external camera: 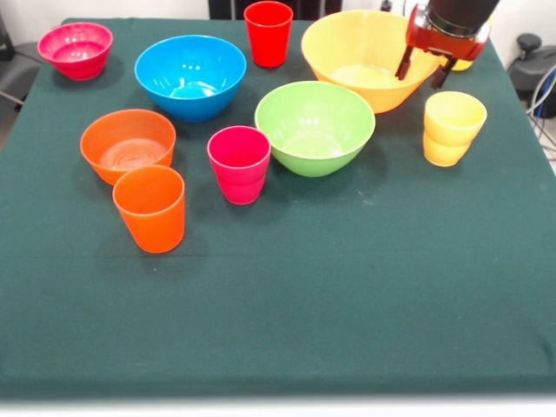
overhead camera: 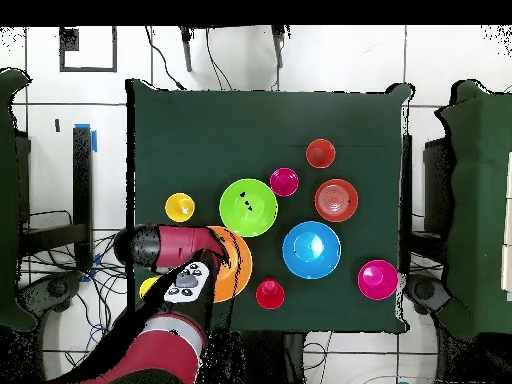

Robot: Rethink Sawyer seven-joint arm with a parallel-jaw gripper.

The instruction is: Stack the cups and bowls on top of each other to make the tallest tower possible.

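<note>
**Jaws parted over the big yellow bowl, nothing stacked yet**

Jaws are standing apart and empty — the gripper (external camera: 426, 66) is hanging over the right rim of the large yellow bowl (external camera: 352, 48), its dark fingers (external camera: 405, 62) straddling the wall. No tower is showing; every piece is sitting separately on the green table (external camera: 347, 304).

Judging by this, the first pick is just beginning. The next move is calling for a clean pinch on a rim and a lift clear of the yellow cup (external camera: 452, 126) just beside.

The green bowl (external camera: 314, 126), blue bowl (external camera: 190, 76), orange bowl (external camera: 128, 143) and magenta bowl (external camera: 75, 49) are crowding the back half with the cups — the near half is lying open for building.
</note>
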